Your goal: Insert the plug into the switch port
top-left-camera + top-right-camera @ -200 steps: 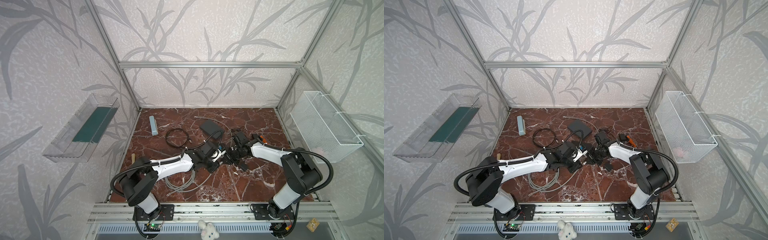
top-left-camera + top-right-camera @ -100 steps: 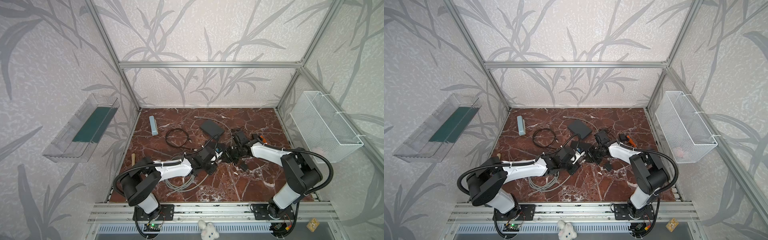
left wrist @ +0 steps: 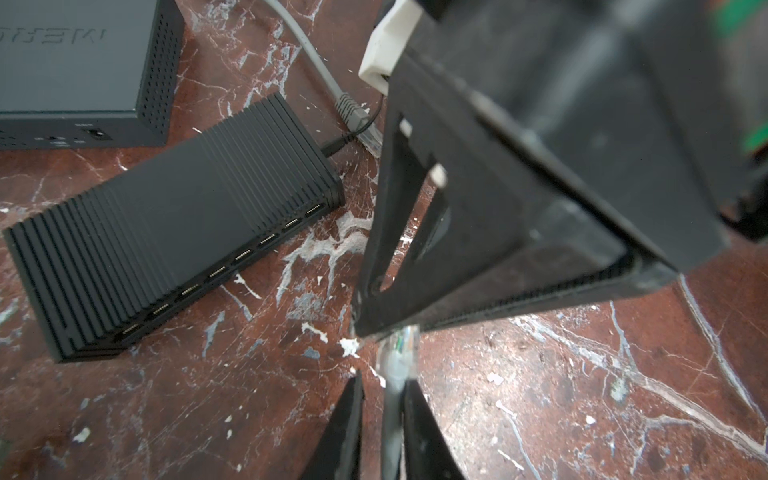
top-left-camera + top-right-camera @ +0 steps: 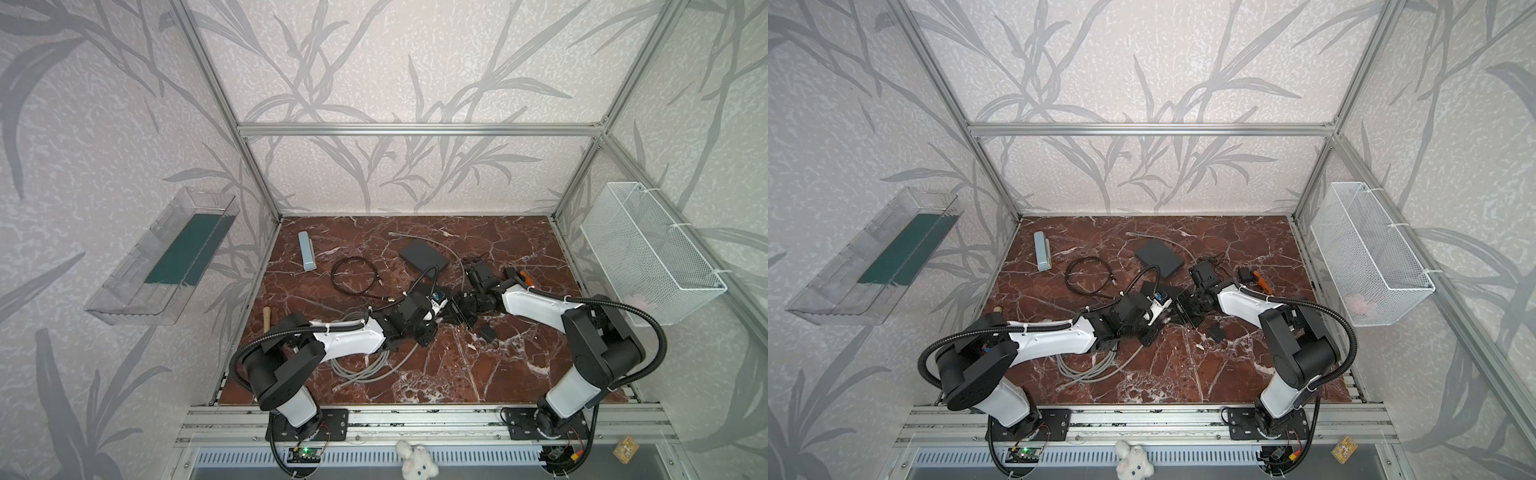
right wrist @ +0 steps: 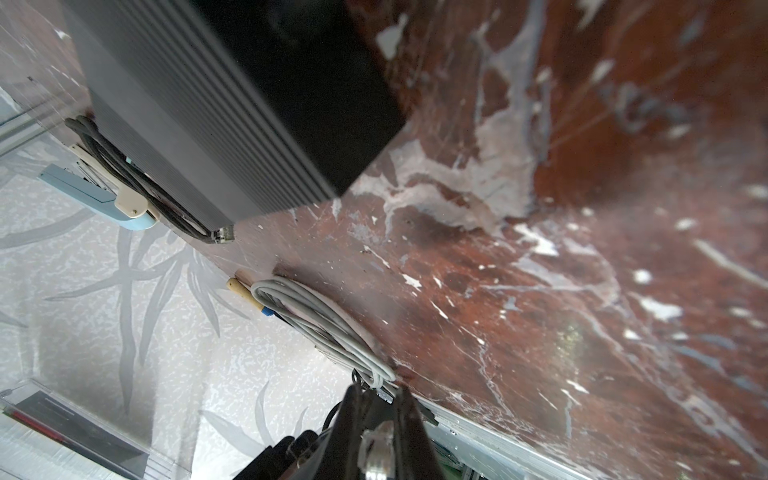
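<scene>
In the left wrist view the clear plug (image 3: 401, 347) on its grey cable (image 3: 390, 415) lies between the fingers of my left gripper (image 3: 384, 380). One finger touches the cable and a thin gap shows at the other. My right gripper (image 3: 388, 330) comes down on the plug's tip. In the right wrist view my right gripper (image 5: 378, 390) is shut on the plug (image 5: 376, 440). The switch (image 3: 166, 232), a black ribbed box with a row of ports, lies flat beside them, and the right wrist view shows the switch (image 5: 232, 108) too. Both top views show my left gripper (image 4: 434, 311) and my right gripper (image 4: 459, 309) tip to tip mid-table.
A flat dark grey box (image 4: 424, 255) lies behind the grippers. A grey cable coil (image 4: 365, 365) sits under my left arm. A black cable loop (image 4: 353, 280), a pale blue bar (image 4: 306, 251) and a small black adapter (image 4: 487, 332) lie around. A wire basket (image 4: 648, 249) hangs right.
My left gripper's jaws have narrowed around the cable behind the plug, and the left arm has drawn back slightly. The right arm has stayed still with the plug.
</scene>
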